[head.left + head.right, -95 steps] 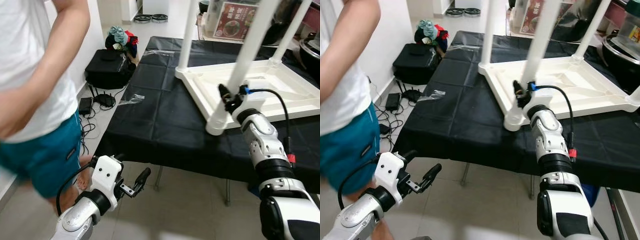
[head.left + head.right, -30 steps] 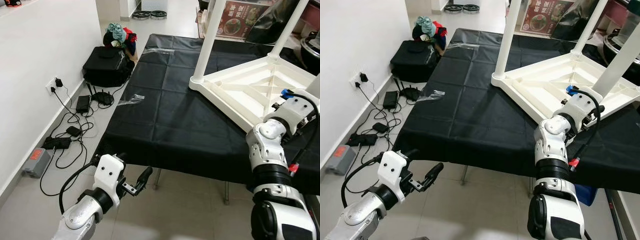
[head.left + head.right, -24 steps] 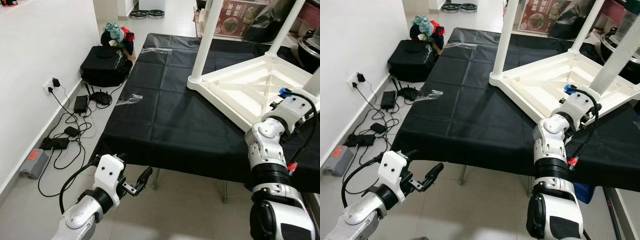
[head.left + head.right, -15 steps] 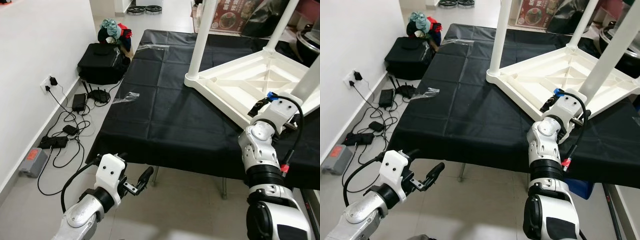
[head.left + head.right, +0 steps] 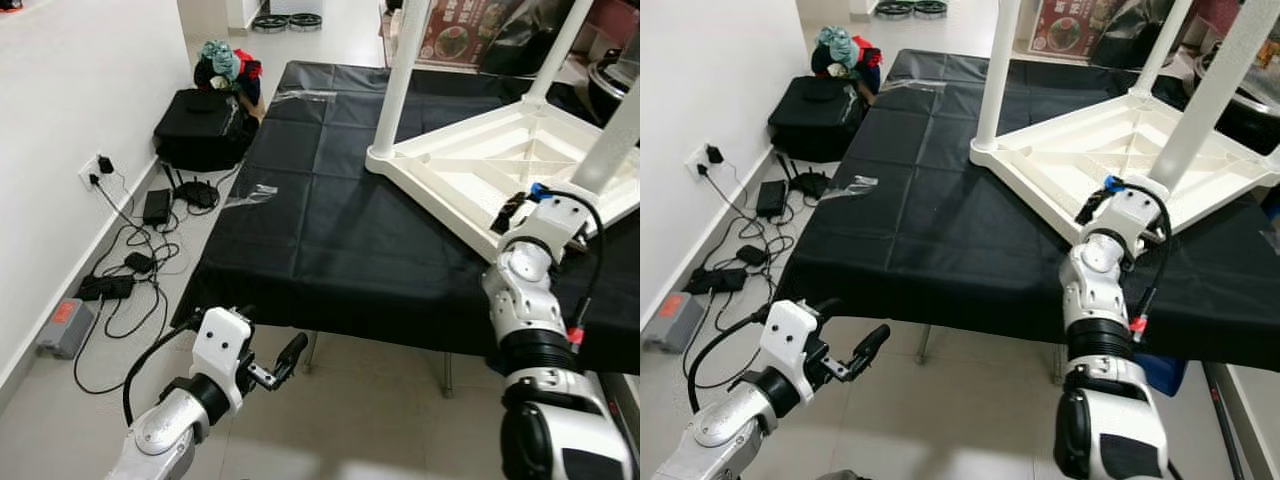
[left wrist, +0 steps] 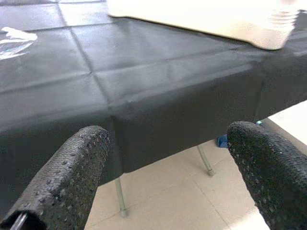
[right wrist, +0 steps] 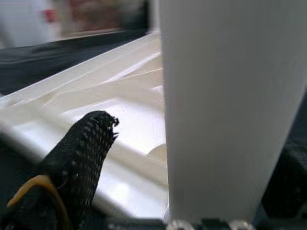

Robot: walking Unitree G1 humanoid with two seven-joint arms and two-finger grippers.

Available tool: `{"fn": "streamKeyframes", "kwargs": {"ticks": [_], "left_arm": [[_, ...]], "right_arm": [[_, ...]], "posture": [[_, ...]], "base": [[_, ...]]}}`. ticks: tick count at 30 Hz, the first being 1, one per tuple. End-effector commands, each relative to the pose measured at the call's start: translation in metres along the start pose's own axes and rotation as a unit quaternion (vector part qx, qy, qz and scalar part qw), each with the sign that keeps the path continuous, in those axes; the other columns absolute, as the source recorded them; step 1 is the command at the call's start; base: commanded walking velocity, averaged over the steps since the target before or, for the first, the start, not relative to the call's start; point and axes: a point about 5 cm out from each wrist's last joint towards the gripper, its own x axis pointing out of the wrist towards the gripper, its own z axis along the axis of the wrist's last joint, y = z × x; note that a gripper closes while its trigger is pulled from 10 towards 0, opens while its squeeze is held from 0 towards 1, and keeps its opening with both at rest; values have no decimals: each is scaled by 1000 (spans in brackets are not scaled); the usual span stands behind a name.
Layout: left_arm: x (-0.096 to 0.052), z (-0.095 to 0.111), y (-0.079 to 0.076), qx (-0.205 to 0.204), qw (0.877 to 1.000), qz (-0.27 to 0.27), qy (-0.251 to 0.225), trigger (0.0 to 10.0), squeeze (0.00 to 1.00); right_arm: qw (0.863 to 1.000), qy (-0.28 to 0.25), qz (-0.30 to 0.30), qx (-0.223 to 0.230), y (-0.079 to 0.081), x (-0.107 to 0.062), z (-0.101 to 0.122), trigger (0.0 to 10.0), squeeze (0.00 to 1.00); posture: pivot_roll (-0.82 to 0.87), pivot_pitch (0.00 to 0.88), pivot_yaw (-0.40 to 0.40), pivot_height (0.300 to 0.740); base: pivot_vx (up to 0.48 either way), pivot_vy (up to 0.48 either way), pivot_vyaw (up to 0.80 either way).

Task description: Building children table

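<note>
upside-down white table (image 5: 520, 170) on black cloth (image 5: 330, 230), right tool (image 7: 192, 158) around leg (image 7: 225, 96)

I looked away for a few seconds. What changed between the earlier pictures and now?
The person on the left has left. The upturned white table was turned on the black cloth, its near leg swinging right with the right gripper. The left gripper stays open and idle in front of the table edge.

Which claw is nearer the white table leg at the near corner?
Right. The right claw straddles the table leg, a finger on either side. The left claw is held open in front of the black-covered table's edge, well away.
</note>
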Motion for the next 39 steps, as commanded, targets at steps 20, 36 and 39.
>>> {"fn": "streamKeyframes", "kwargs": {"ticks": [20, 36, 39], "left_arm": [[0, -1, 1, 4, 1000, 1, 3, 10000, 0], [1, 1, 1, 2, 1000, -3, -1, 10000, 0], [2, 4, -6, -13, 1000, -26, -8, 10000, 0]], "right_arm": [[944, 12, 323, 62, 22, -12, 5, 10000, 0], [897, 5, 439, 58, 34, -13, 25, 10000, 0], [870, 9, 488, 64, 42, -20, 30, 10000, 0]], "posture": [[159, 62, -48, 740], [161, 63, -49, 740], [160, 64, -47, 740]], "base": [[0, 0, 0], [0, 0, 0], [0, 0, 0]]}}
